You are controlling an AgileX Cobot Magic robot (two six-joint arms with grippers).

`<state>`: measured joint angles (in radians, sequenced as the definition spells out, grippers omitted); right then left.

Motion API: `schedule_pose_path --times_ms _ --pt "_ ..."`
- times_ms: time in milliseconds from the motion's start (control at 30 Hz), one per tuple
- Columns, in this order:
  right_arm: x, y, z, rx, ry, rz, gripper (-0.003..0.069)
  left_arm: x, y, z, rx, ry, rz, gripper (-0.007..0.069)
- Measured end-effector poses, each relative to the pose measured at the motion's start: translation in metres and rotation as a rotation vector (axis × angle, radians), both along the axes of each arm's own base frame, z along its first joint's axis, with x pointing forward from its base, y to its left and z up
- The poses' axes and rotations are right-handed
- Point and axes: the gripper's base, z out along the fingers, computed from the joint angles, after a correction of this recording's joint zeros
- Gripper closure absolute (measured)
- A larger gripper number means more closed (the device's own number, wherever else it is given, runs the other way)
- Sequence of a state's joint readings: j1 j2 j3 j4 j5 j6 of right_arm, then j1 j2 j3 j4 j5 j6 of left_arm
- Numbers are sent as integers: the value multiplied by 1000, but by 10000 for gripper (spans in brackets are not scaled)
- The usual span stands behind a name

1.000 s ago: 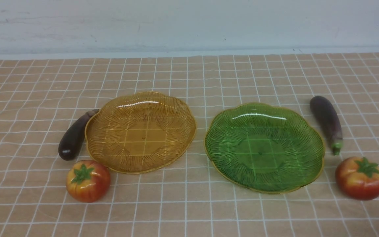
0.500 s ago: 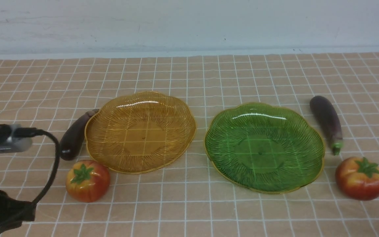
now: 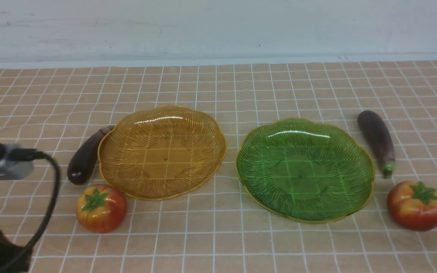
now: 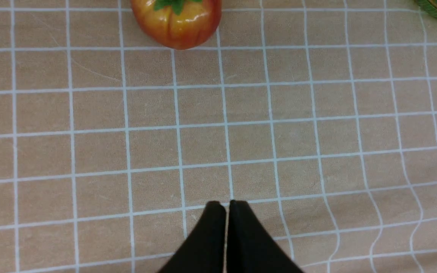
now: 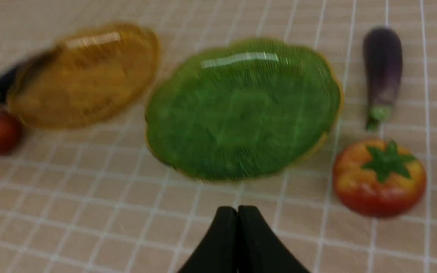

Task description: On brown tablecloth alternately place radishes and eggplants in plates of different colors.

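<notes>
Front view: cable [image 3: 52,189] (black) clears eggplant [image 3: 84,157].

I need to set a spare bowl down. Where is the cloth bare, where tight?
Bare: tan checked tablecloth behind the amber ribbed plate and green ribbed plate, and the strip in front. Tight: the gap between them; the left dark purple eggplant and red round tomato crowd the amber one.

You've got a tan tablecloth [image 3: 218,235] with a white grid, a red-orange, green-topped tomato [image 4: 176,22] ahead of your black left pincer [image 4: 226,204], and a ribbed green, yellow-rimmed plate [image 5: 241,110] ahead of the black right pincer [image 5: 237,210].
</notes>
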<state>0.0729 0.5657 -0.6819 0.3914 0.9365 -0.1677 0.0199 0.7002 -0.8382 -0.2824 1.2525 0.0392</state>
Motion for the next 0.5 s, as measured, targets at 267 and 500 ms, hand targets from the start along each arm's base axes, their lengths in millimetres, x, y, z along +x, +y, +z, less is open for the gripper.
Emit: schedule_pose_path --times_ms 267,500 --pt "58 -6 48 -194 269 5 676 47 -5 27 -43 24 -21 628" --pt "60 1 48 -139 289 64 676 41 -42 33 20 62 -129 628"
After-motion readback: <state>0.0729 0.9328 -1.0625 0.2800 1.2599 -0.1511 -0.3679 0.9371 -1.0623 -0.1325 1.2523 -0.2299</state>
